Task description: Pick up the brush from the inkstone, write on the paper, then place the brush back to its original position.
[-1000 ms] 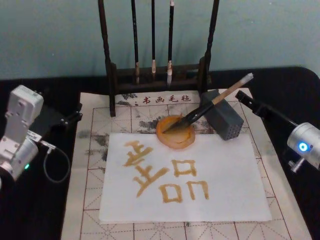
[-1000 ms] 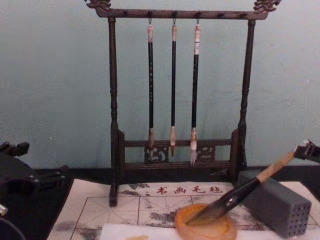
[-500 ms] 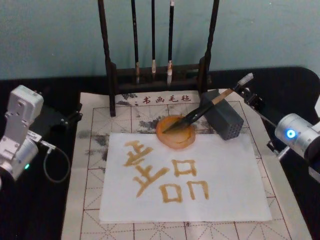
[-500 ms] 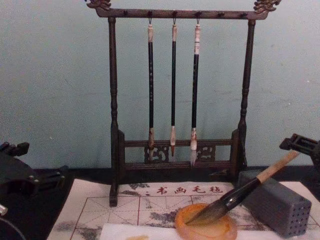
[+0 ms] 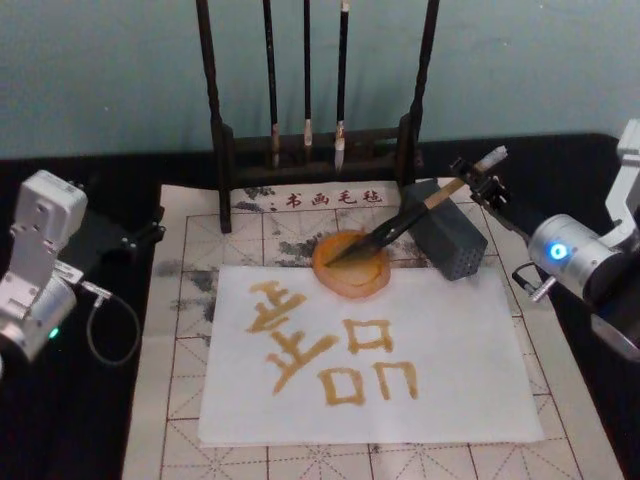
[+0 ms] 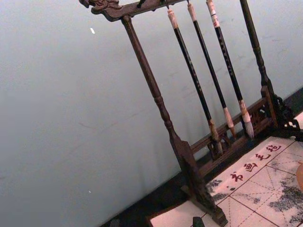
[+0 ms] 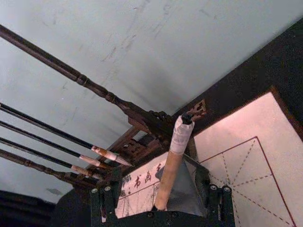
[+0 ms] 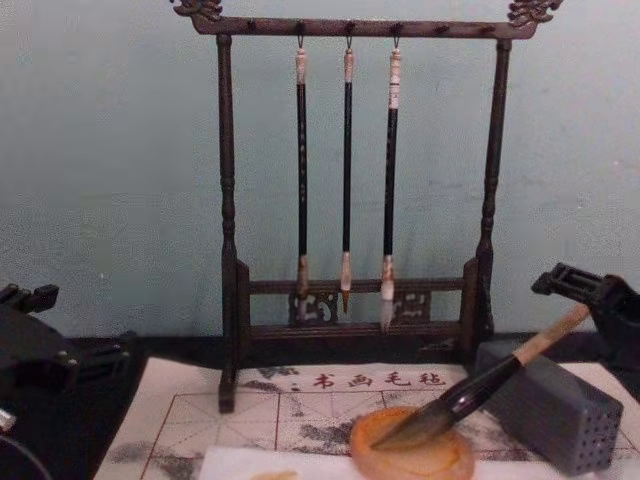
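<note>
Straddling the upper handle of the brush [image 5: 400, 224], just below its white cap, the right gripper [image 5: 480, 183] has its fingers [image 7: 101, 201] spread, one on either side of the wood. They look clear of it, though contact is hard to rule out. The brush leans toward 2 o'clock, its tuft resting in the inkstone [image 5: 345, 288] and its handle lying across the grey block [image 5: 455, 245]. The inkstone overlaps the paper [image 5: 460, 370] at its 12 o'clock edge. The left gripper [image 5: 115, 240] sits parked at 9 o'clock of the mat [image 5: 190, 400]; it is open.
</note>
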`<action>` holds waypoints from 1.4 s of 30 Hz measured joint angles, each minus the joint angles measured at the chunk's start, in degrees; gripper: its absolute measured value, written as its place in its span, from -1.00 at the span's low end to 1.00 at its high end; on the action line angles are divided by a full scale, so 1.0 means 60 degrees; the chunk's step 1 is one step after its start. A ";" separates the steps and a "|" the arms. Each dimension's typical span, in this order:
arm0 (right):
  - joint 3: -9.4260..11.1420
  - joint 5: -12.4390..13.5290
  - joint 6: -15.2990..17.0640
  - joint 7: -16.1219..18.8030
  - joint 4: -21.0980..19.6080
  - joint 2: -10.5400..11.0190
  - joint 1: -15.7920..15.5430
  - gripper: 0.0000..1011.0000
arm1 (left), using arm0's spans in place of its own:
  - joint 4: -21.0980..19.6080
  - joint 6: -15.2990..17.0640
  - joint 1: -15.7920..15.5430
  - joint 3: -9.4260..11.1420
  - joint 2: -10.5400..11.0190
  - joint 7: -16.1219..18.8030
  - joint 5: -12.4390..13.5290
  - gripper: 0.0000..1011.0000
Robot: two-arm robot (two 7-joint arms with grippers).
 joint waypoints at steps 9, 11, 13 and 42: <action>-0.0282 0.0037 -0.0290 0.0090 0.0561 -0.0038 0.0405 0.98 | 0.0000 0.0000 0.0000 0.0001 0.0000 0.0000 0.0001 0.98; -0.0326 0.0037 -0.0337 0.0113 0.0634 -0.0038 0.0460 0.98 | 0.0000 0.0000 0.0000 0.0001 0.0000 0.0000 0.0000 0.98; -0.0397 0.0037 -0.0405 0.0156 0.0762 -0.0033 0.0542 0.98 | 0.0000 0.0000 0.0000 0.0000 0.0000 0.0000 0.0000 0.98; -0.1143 0.0316 -0.0948 0.0317 0.1191 0.0223 0.0892 0.98 | 0.0000 0.0000 0.0000 0.0000 0.0000 0.0000 0.0000 0.98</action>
